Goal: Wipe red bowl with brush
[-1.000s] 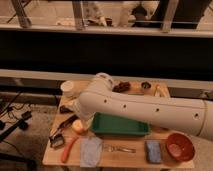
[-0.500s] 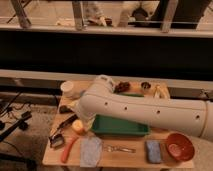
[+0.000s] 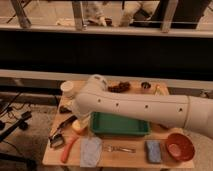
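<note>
Robot arm (image 3: 140, 107): big white limb; enters from the R edge, crosses over the table, bends at an elbow above the L half, then drops twd the front-L area; posed so, I'd judge, to come down on the brush from above, not across the clutter.

Wooden table (image 3: 132, 158): carries everything; items spread out, each w/ room round it for a pick.

Green tray (image 3: 120, 131): mid-table, back edge under the arm.

Grey-blue cloth (image 3: 91, 150): flat at the front, L of centre.

Red bowl (image 3: 179, 146): front-R corner, upright, mouth up, looks empty; just R of the blue sponge (image 3: 154, 150); well apart from brush & gripper, so a carry across the table comes before any wiping.

Brush (image 3: 64, 131): lies flat near the L edge; black handle slants up-R twd the wrist, bristle head nearest the front-L corner; not lifted.

Gripper (image 3: 75, 121): at the arm's low end, just L of the tray, over the upper end of the brush handle; spread wide, pinching nothing as far as shows; whether it touches the handle, can't tell.

Orange carrot-like stick (image 3: 67, 149): btwn brush head & cloth.

Fork (image 3: 120, 148): in front of the tray.

White cup (image 3: 66, 89): back-L corner.

Step in hand, prob.: getting hold of the brush; wiping not yet begun.
</note>
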`<action>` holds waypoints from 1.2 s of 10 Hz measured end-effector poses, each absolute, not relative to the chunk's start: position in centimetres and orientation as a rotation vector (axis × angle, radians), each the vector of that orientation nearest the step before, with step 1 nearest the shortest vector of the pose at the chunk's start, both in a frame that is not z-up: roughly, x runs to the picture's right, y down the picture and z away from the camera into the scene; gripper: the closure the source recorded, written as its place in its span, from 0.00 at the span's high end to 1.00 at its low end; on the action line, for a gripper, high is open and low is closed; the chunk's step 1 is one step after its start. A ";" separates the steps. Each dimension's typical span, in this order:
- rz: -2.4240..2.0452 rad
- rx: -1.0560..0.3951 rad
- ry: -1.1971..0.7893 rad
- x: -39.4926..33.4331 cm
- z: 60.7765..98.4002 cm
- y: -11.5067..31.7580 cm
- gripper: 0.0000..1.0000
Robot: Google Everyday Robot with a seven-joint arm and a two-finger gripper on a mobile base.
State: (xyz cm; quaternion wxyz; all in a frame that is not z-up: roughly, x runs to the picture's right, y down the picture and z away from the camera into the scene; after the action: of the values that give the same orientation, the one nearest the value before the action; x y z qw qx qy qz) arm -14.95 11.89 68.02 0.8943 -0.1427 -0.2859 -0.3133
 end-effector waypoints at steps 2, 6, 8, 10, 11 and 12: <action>-0.645 -0.305 -0.612 -15.8 68.9 11.7 0.80; -0.629 -0.334 -0.653 -18.5 70.9 11.5 0.80; -0.631 -0.337 -0.653 -18.6 71.1 11.5 0.80; -0.635 -0.337 -0.655 -18.8 71.1 11.6 0.80; -0.632 -0.337 -0.653 -18.7 71.2 11.5 0.80; -0.631 -0.337 -0.652 -18.5 71.2 11.5 0.80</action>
State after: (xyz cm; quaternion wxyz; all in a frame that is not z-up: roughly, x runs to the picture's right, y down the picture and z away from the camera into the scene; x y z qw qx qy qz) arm -18.54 11.49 71.19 0.8852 -0.1619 -0.3134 -0.3032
